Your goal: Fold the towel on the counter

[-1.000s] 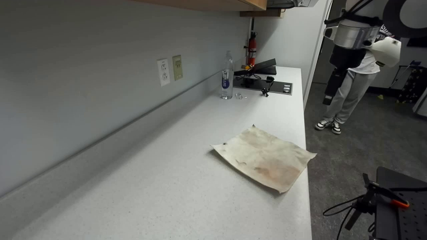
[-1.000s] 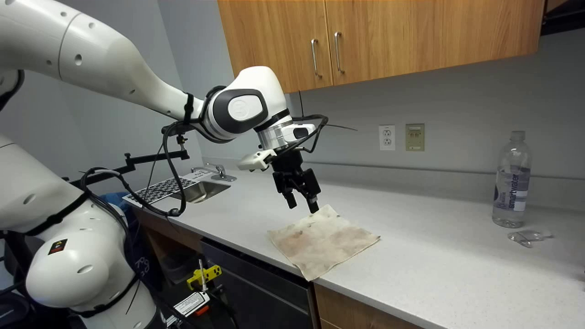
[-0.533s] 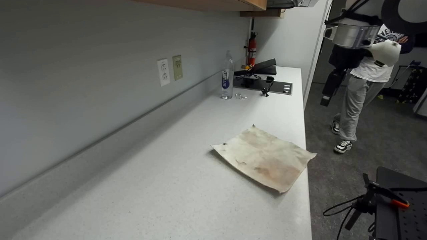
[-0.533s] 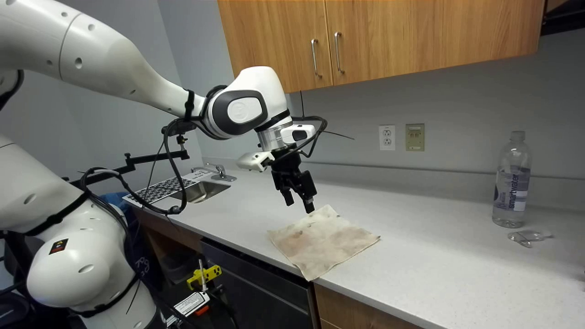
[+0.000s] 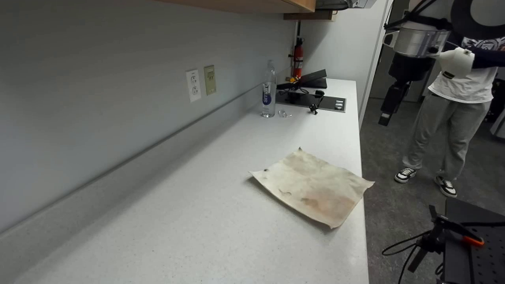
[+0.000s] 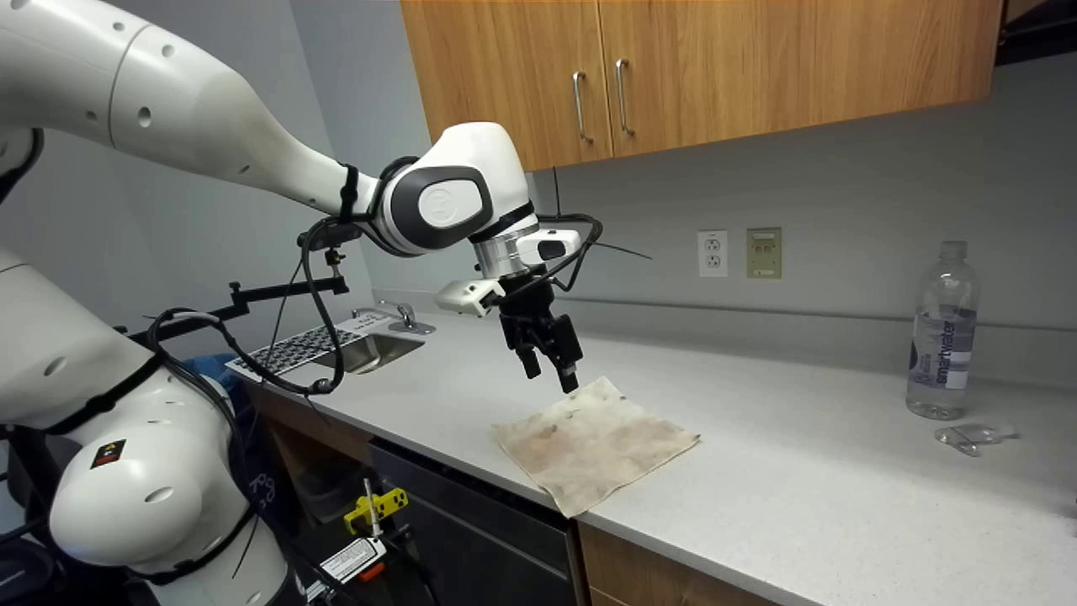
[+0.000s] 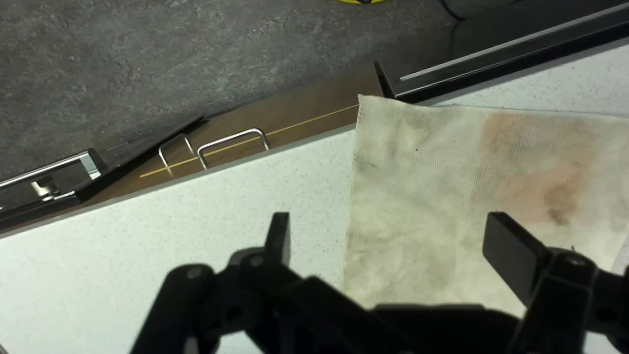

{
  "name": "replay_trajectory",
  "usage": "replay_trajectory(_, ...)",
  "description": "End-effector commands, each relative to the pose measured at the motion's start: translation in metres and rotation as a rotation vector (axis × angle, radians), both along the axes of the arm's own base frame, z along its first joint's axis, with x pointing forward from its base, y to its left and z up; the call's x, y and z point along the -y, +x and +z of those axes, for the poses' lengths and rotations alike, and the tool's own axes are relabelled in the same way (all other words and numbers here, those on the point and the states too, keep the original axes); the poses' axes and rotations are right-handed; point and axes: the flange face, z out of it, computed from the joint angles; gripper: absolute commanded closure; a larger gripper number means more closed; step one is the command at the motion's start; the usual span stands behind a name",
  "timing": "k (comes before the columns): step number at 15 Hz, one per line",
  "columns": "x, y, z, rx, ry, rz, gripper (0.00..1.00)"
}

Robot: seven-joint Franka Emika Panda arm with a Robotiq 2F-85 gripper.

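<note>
Cream, thin and roughly square, the cloth towel (image 6: 593, 446) with faint reddish-brown stains lies spread out partly beneath the black, two-fingered pincer (image 6: 550, 377), with a gap between them. Released, the pincer points down at a slant from a white, jointed robot arm (image 6: 210, 109), its two fingers (image 7: 279, 236) wide apart and only air between them. Lower than the pincer, a long, smooth, pale grey-white counter (image 6: 782, 480) carries the towel, one corner of which pokes out past the counter's front edge. In the wrist view one finger shows against bare counter and the other against the towel, whose straight side edge runs between the two.

Higher than the pincer, on the grey wall (image 6: 850, 227) past it, hangs a light-brown wooden cabinet (image 6: 715, 67) with two slim silver handles (image 6: 623, 97). Well apart from the pincer, a tall, clear plastic water bottle (image 6: 942, 337) stands upright on the counter; just beside its base lies a small see-through object (image 6: 972, 438), too unclear to name. Across the pincer from the bottle, a grey metal sink (image 6: 370, 352) is set into the counter. Past the pincer in an exterior view stands a person (image 5: 459, 112) in grey trousers.
</note>
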Motion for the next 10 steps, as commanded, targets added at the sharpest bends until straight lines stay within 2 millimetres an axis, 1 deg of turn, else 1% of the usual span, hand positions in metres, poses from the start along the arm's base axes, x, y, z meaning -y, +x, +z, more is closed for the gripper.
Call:
replay_trajectory(1,-0.0014,-0.0001,0.0008,-0.006,0.030,-0.001,0.00)
replay_trajectory(7,-0.0032,0.0007,0.0009,0.009,0.060,-0.017,0.00)
replay_trajectory(8,-0.0019,0.0003,0.0004,0.003,0.027,-0.015,0.00)
replay_trajectory(10,-0.0023,0.0004,0.0003,0.004,0.033,-0.018,0.00)
